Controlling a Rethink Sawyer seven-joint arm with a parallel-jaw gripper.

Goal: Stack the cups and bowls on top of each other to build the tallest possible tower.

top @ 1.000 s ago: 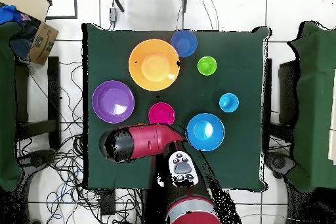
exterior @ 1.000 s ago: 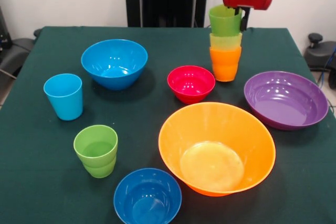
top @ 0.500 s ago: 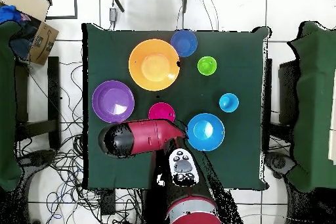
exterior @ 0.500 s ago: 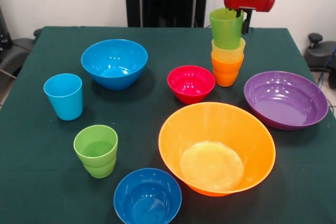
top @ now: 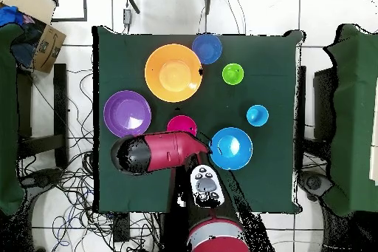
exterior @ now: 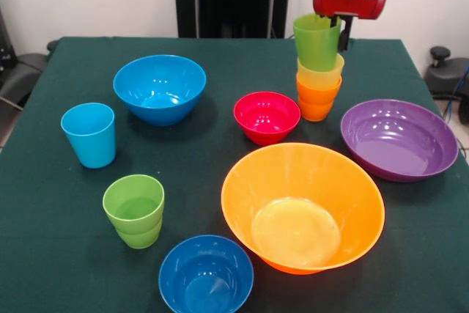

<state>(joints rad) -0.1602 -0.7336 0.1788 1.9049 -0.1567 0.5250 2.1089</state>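
Claw grips green cup atop tower.

Dark green counter. Lime over yellow over orange in the tower. Red small bowl, purple shallow bowl, big orange bowl, two blue bowls, light blue cup, lime stepped cup.

Bright, even overhead light; soft shadows under bowls; glare in orange bowl; front view sharp.
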